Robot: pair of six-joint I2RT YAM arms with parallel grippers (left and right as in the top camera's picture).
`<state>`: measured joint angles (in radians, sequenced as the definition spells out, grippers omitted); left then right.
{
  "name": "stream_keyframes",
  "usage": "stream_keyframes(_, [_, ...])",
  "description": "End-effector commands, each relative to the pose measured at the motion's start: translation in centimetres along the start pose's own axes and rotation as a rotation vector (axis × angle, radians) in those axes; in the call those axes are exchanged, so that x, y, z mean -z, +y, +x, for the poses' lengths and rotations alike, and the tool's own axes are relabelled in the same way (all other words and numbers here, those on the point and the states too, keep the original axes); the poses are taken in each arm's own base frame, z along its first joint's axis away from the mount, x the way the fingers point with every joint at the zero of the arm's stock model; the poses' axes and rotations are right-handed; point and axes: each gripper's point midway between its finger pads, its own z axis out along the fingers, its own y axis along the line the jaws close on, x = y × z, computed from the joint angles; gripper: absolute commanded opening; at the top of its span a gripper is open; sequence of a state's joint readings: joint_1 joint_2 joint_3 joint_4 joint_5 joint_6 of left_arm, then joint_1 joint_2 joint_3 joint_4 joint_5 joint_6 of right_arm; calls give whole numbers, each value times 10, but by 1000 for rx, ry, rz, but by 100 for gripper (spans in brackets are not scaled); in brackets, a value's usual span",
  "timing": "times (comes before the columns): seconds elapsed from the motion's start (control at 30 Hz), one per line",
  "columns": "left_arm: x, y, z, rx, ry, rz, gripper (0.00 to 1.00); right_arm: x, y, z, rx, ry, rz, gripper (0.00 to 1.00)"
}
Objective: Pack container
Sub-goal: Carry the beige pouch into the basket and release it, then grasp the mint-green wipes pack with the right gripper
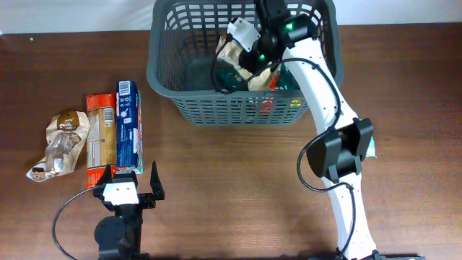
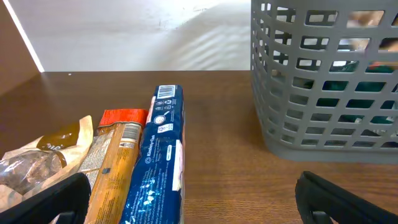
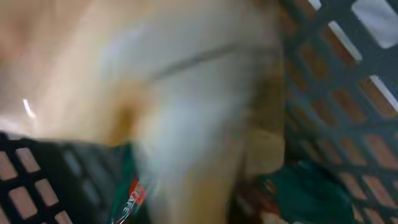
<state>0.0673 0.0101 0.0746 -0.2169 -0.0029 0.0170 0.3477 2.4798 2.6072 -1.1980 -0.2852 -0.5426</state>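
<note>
Blurred tan packet (image 3: 155, 93) close against the container (image 3: 348, 81) lattice, green packet (image 3: 311, 193) below.

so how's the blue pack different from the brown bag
The blue pack is long, straight-edged and boxy; the brown bag is shorter and crumpled. The blue pack lies nearer the basket, the brown bag furthest left. Both lie on the table, outside the basket.

Looks like a robot lab: bare wooden table (image 1: 238, 180), plain white wall (image 2: 137, 37), cabled arm (image 1: 317, 79).
</note>
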Motion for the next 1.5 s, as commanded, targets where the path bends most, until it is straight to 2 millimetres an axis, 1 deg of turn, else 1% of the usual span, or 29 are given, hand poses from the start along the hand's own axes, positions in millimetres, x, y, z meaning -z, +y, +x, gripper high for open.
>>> stream_keyframes(0.0, [-1,-2,3,5,2,9,99,30,-13,-15,-33,-36,94,67])
stream_keyframes(0.03, [-1,-2,3,5,2,9,99,39,-16,-16,-65,-36,127,70])
stream_keyframes(0.07, [-1,-2,3,5,2,9,99,50,-18,-18,-82,-38,150,76])
stream_keyframes(0.1, [-1,-2,3,5,2,9,99,65,-19,-21,-89,-46,173,76])
stream_keyframes(0.13, [-1,-2,3,5,2,9,99,85,-18,-26,-85,-61,199,76])
stream_keyframes(0.2, [-1,-2,3,5,2,9,99,132,-20,-35,-76,-98,283,76])
stream_keyframes(0.27, [-1,-2,3,5,2,9,99,183,-21,-43,-86,-157,371,76])
stream_keyframes(0.3, [-1,-2,3,5,2,9,99,212,-22,-45,-105,-198,416,76])
stream_keyframes(0.33, [-1,-2,3,5,2,9,99,242,-23,-45,-122,-236,461,76])
stream_keyframes(0.4, [-1,-2,3,5,2,9,99,291,-29,-38,-154,-294,533,76])
stream_keyframes(0.43, [-1,-2,3,5,2,9,99,319,-34,-30,-192,-328,572,76])
stream_keyframes(0.5, [-1,-2,3,5,2,9,99,358,-50,-7,-276,-360,644,76])
stream_keyframes(0.53, [-1,-2,3,5,2,9,99,384,-70,23,-373,-362,709,76])
stream_keyframes(0.57, [-1,-2,3,5,2,9,99,400,-86,48,-459,-354,752,76])
stream_keyframes(0.63, [-1,-2,2,5,1,9,99,419,-115,96,-612,-340,813,80])
stream_keyframes(0.67, [-1,-2,3,5,2,9,99,421,-129,123,-683,-321,824,81])
stream_keyframes(0.7, [-1,-2,3,5,2,9,99,418,-139,146,-733,-298,819,80])
stream_keyframes(0.73, [-1,-2,3,5,2,9,99,411,-148,170,-788,-268,798,81])
stream_keyframes(0.8, [-1,-2,3,5,2,9,99,380,-162,221,-944,-213,714,80])
stream_keyframes(0.83, [-1,-2,3,5,2,9,99,360,-164,240,-1010,-189,658,80])
stream_keyframes(0.87, [-1,-2,3,5,2,9,99,325,-162,271,-1094,-131,567,80])
stream_keyframes(0.9, [-1,-2,3,5,2,9,99,300,-157,291,-1141,-83,509,80])
stream_keyframes(0.97, [-1,-2,3,5,2,9,99,255,-142,320,-1203,5,411,81])
stream_keyframes(1.03, [-1,-2,3,5,2,9,99,218,-127,338,-1219,74,342,82])
stream_keyframes(1.13, [-1,-2,3,5,2,9,99,172,-106,352,-1166,149,264,86])
stream_keyframes(1.27, [-1,-2,3,5,2,9,99,137,-88,358,-1091,192,211,90])
stream_keyframes(1.3, [-1,-2,3,5,2,9,99,131,-84,360,-1073,198,203,92])
stream_keyframes(1.43, [-1,-2,3,5,2,9,99,113,-72,366,-1038,218,177,92])
stream_keyframes(1.47, [-1,-2,3,5,2,9,99,105,-66,370,-1030,229,164,92])
